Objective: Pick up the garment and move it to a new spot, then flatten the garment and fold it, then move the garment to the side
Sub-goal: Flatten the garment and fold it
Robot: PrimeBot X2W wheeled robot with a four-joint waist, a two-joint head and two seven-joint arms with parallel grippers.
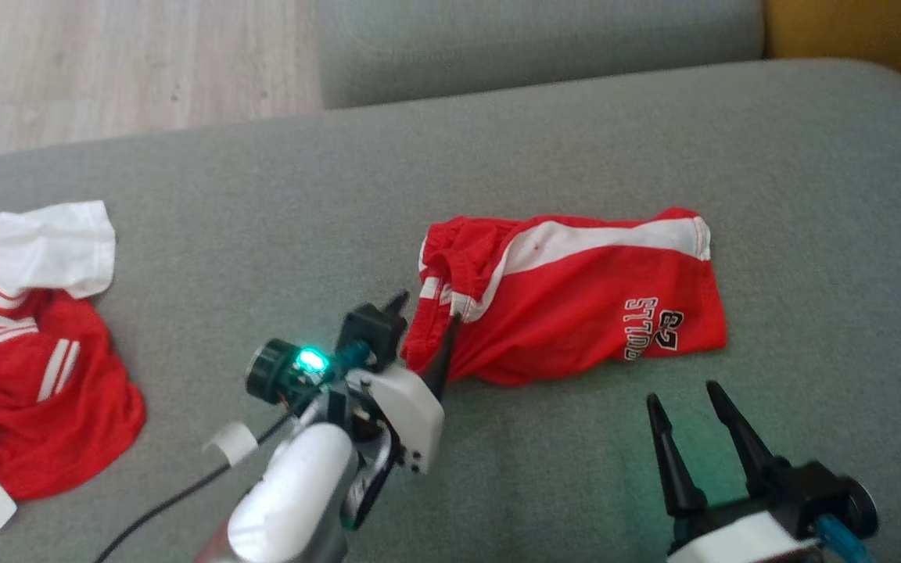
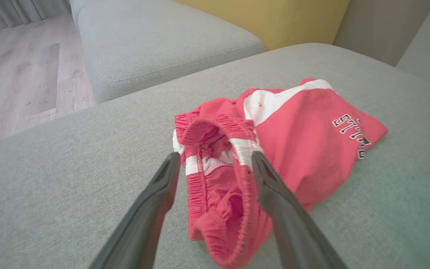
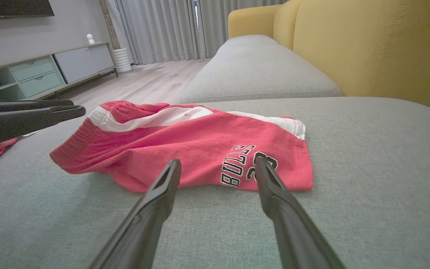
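Mid-cushion: the red shorts point(image 1: 576, 313) lie crumpled on the grey seat cushion point(image 1: 263, 227). The waistband end points to the robot's left. The leg hem, with its white stripe and black lettering, points to its right. The waistband is bunched and stands up a little, while the leg part lies flatter.

The left gripper point(image 1: 425, 324) is at the waistband end with its fingers spread and nothing clamped. In the left wrist view the gathered elastic sits between the two fingers (the right-hand one at least brushes the cloth).

The right gripper point(image 1: 683, 395) hovers over bare cushion on the near side of the shorts, close to the lettered hem, with its fingers parted and nothing between them.

Edges and room:
- A red-and-white jersey point(image 1: 28, 352) lies heaped at the cushion's left end, well apart from the shorts, with a wide bare strip between them.
- Right of the hem there is open grey fabric out to the cushion's rounded corner.
- The far side has a broad clear band up to the cushion edge. Past it are a second cushion point(image 1: 536, 39) and wood floor point(image 1: 106, 62).
- A yellow backrest point(image 3: 368, 48) rises along the right side.
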